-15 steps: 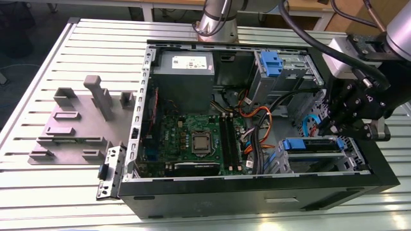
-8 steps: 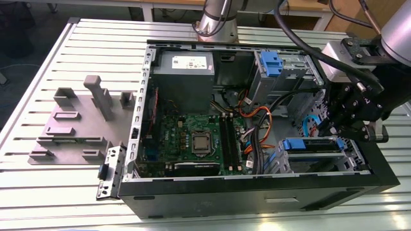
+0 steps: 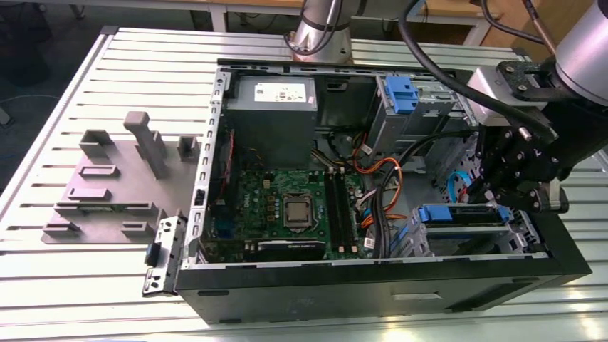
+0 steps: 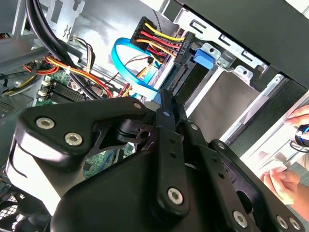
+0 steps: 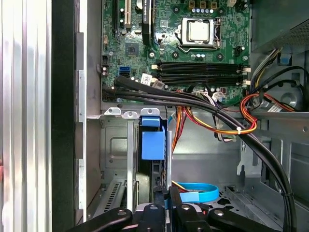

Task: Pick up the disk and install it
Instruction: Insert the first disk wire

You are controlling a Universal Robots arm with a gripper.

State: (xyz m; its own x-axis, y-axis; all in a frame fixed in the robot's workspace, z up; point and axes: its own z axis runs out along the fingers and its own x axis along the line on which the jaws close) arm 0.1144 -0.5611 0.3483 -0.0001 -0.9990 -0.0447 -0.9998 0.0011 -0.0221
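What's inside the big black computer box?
A green circuit board, a grey power box, coloured wires and the blue-framed disk. Whatever sits under the board is hidden.

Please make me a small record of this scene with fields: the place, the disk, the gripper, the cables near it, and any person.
place: open computer case on a slatted metal table
disk: edge-on in the drive bay by the case wall, blue carrier facing the camera
gripper: right at the disk's near end
cables: blue flat cable and red-yellow power connector beside the bay
person: a hand outside the case
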